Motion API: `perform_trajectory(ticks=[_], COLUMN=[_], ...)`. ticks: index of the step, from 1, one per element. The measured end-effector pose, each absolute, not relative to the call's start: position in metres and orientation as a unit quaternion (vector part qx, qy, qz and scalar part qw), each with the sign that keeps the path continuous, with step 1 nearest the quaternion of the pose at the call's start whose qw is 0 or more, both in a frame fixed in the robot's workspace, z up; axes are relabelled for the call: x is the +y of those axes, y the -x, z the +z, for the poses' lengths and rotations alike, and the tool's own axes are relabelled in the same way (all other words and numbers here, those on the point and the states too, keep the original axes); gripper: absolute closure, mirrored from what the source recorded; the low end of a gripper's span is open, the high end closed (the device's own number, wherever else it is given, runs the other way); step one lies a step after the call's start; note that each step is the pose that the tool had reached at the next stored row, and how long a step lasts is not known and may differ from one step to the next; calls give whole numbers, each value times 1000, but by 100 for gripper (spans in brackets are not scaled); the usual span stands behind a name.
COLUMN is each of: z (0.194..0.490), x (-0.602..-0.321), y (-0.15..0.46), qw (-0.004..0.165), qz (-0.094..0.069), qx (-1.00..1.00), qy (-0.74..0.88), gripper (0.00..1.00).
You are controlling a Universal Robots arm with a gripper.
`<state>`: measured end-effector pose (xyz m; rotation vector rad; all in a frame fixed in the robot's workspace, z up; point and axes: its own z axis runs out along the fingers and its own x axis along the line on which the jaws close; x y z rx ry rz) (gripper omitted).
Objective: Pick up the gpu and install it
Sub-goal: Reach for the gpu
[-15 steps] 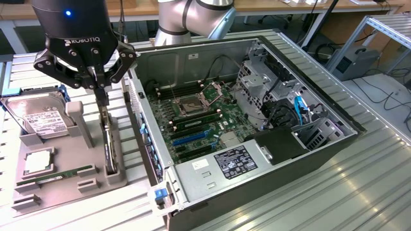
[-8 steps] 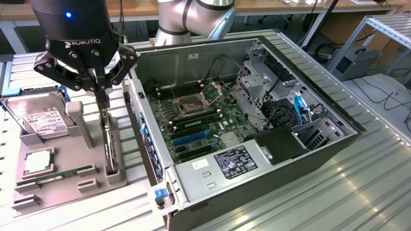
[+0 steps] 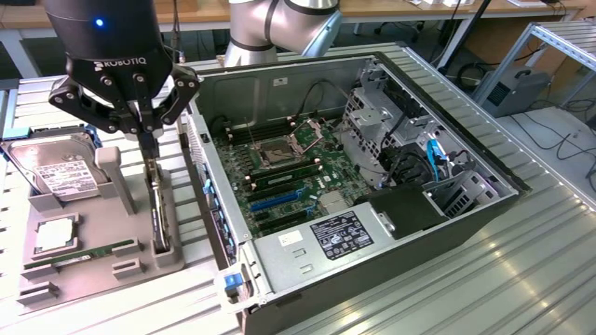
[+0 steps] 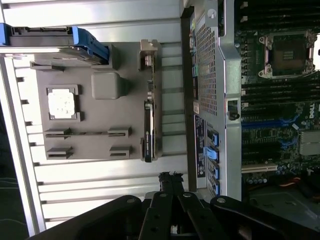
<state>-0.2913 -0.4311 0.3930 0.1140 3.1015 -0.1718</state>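
Observation:
The gpu [image 3: 159, 202] stands on its edge in a slot of the grey holder tray [image 3: 102, 279], at the exterior view's left of the open computer case [image 3: 373, 230]. From above, the wrist view shows the gpu [image 4: 150, 125] as a thin dark card in the tray [image 4: 100, 120]. My gripper [image 3: 147, 148] hangs well above the card's top edge by its near end, fingers pressed together with nothing between them. Its shut fingertips [image 4: 170, 176] lie off the card's end, by the case wall. Inside the case lies the motherboard [image 3: 289, 171] with blue expansion slots [image 3: 275, 200].
The tray also carries a silver hard drive [image 3: 56, 171], a processor chip [image 3: 56, 235] and a narrow RAM stick [image 3: 79, 259]. The case's perforated rear wall [image 4: 207, 75] stands close beside the gpu. A drive cage and cables [image 3: 410, 153] crowd the case's right side.

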Motion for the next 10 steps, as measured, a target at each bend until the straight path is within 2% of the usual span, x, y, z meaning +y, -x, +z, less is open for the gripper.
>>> perform_trajectory(ticks=[10], z=[393], x=[-435], y=[291], qw=[17], qz=[-57], qx=[998], qy=[-37], gripper=[89])
